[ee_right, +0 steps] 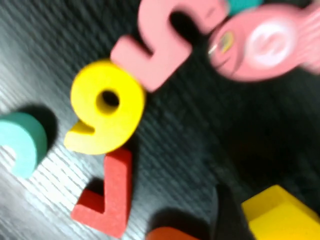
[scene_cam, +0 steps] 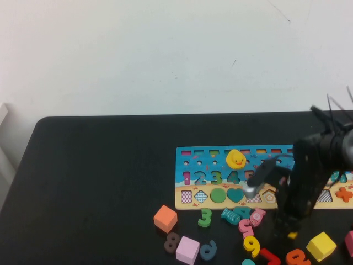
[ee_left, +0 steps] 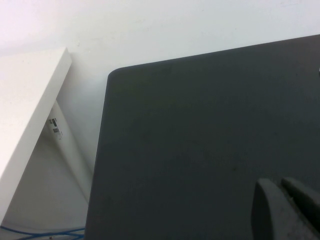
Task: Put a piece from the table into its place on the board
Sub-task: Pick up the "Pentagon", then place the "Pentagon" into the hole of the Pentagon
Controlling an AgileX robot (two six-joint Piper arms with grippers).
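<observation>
Black table (scene_cam: 99,182) fills the lower half of the high view, white wall above it. The board (scene_cam: 220,165) lies right of centre: blue top with coloured numbers, tan strip of shape slots along its lower edge. A yellow rubber duck (scene_cam: 236,159) sits on the blue part.

Right arm reaches in from the right edge of the high view and bends down just below the board's lower edge. Right gripper (scene_cam: 288,229) is low over the table at lower right, among the loose pieces. A small yellow bit shows at its tips: the piece (scene_cam: 293,236). In the right wrist view the piece (ee_right: 280,215) sits at the lower right corner, with one dark finger (ee_right: 225,215) just beside it. Whether the jaws stand apart or have closed on it, I cannot tell.

Loose items nearby: yellow cube (scene_cam: 321,245) lower right, orange cube (scene_cam: 165,218), pink cube (scene_cam: 187,249), green 3 (scene_cam: 205,217), yellow 9 (ee_right: 106,114), red 7 (ee_right: 107,192), pink 5 (ee_right: 165,37).

Left gripper (ee_left: 287,207): lower right corner of the left wrist view, over bare table near a rounded corner. Its two dark fingers lie close together, closed on nothing.
</observation>
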